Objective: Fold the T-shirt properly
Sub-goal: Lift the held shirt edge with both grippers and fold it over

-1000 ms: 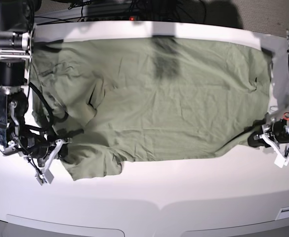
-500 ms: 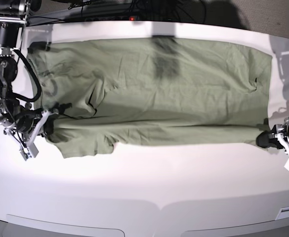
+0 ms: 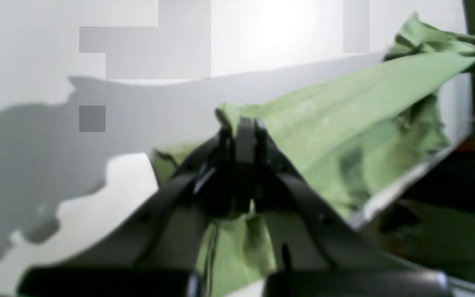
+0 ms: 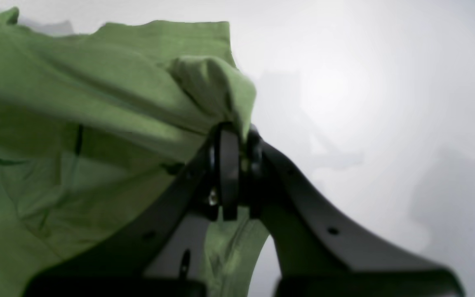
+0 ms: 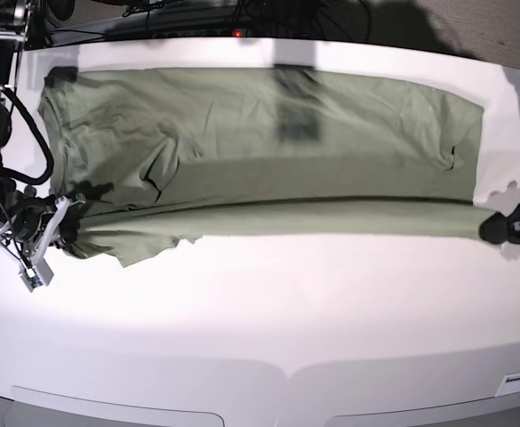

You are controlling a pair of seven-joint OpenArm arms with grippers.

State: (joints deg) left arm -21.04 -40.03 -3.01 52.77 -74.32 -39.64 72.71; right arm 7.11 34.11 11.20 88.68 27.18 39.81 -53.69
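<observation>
Item: T-shirt [image 5: 268, 151], sage green, short-sleeved. Lies spread across the far half of the white tabletop [image 5: 268, 320], long axis running side to side in the base view. Its near edge is lifted and drawn taut into a straight ridge between the two grippers; the far part lies flat with light wrinkles. One sleeve hangs loose just beside the right gripper.

Item: right gripper [image 5: 64, 229], at the base view's left edge. Arm comes down from the far left corner, bends at the wrist and points inward toward the cloth, well above the tabletop. Jaws pressed together on a bunched fold of the T-shirt [image 4: 97, 123] (cloth humps over the fingertips in the wrist view).

Item: left gripper [image 5: 495, 229], at the base view's right edge, mostly cut off by the frame. It reaches in from the side, pointing steeply down, well above the tabletop. Jaws clamped on a corner of the T-shirt [image 3: 344, 115], with the fabric stretching away from them in a tight band (wrist view is soft and blocky in places).

Item: dark cables [image 5: 197, 13] along the far edge, behind the tabletop.
</observation>
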